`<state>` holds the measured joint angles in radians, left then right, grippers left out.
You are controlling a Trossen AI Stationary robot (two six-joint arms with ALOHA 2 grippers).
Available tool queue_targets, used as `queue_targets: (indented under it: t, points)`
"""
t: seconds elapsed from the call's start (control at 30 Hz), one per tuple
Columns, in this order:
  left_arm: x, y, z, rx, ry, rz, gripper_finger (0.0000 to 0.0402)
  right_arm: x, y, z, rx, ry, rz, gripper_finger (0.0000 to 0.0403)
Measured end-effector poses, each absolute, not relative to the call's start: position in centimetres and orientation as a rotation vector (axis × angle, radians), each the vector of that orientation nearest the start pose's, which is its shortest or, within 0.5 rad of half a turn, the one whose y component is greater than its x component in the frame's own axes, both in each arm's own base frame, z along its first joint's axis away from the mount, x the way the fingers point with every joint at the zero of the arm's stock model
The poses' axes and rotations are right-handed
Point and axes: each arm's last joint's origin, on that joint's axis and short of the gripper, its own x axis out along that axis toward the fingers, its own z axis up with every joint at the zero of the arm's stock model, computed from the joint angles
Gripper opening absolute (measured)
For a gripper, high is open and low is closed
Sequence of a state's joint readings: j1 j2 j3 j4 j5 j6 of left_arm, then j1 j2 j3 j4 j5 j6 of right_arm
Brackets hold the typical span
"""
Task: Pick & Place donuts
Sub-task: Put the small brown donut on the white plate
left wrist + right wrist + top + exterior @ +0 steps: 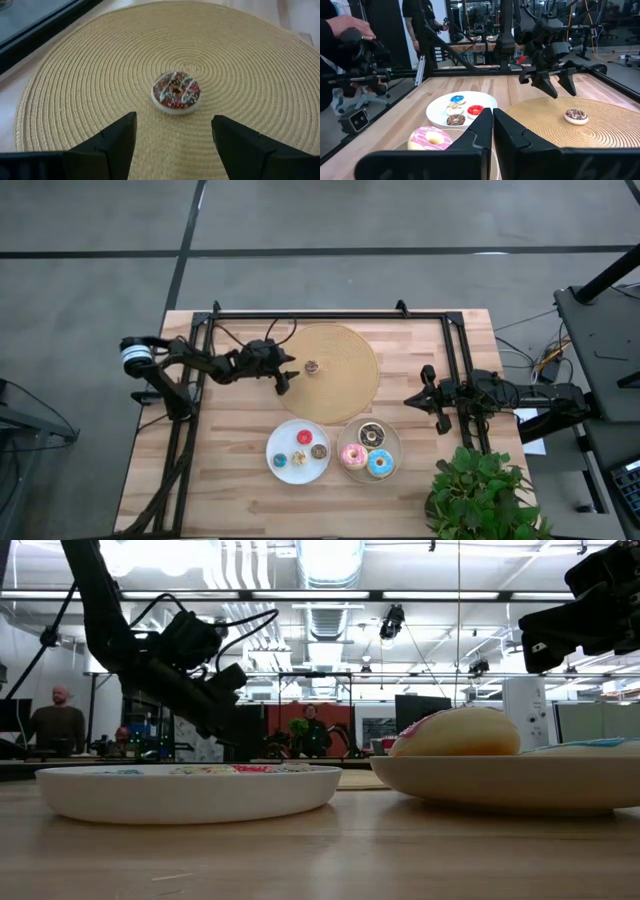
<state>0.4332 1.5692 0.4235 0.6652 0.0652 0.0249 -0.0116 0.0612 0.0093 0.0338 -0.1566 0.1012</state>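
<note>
1. Left gripper (284,376) hangs above the near-left edge of the woven mat (345,395), fingers spread wide and holding nothing.
2. Straight ahead of those fingers sits one small chocolate donut (176,92) with white drizzle, lying flat near the mat's middle, clear of both fingertips.
3. From the right wrist view that same donut (576,116) rests alone on the mat, with the left gripper (555,86) poised above and apart from it.
4. Left plate (276,463) carries four tiny donuts: red (304,437), blue (280,459), tan (299,457) and brown (319,451), all close together.
5. Right plate (396,442), just beside the first, holds three bigger ones: pink (352,455), light blue (380,464) and dark chocolate (371,434), packed touching or nearly so.
6. Right gripper (412,398) waits off the mat's right side, fingers pressed together, empty.
7. A potted plant (478,495) stands at the table's near-right corner.
8. In the low view, people (58,722) show in the room behind the table.
</note>
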Motion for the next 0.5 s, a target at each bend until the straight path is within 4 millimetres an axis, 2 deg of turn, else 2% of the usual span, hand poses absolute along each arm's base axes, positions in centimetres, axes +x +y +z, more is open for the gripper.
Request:
queue_targets:
  t: [0.5]
  points:
    - [24.5, 11.1, 10.7, -0.096, 0.455, 0.352, 0.0229, 10.1, 0.3, 16.5, 0.103, 0.026, 0.144, 0.0008]
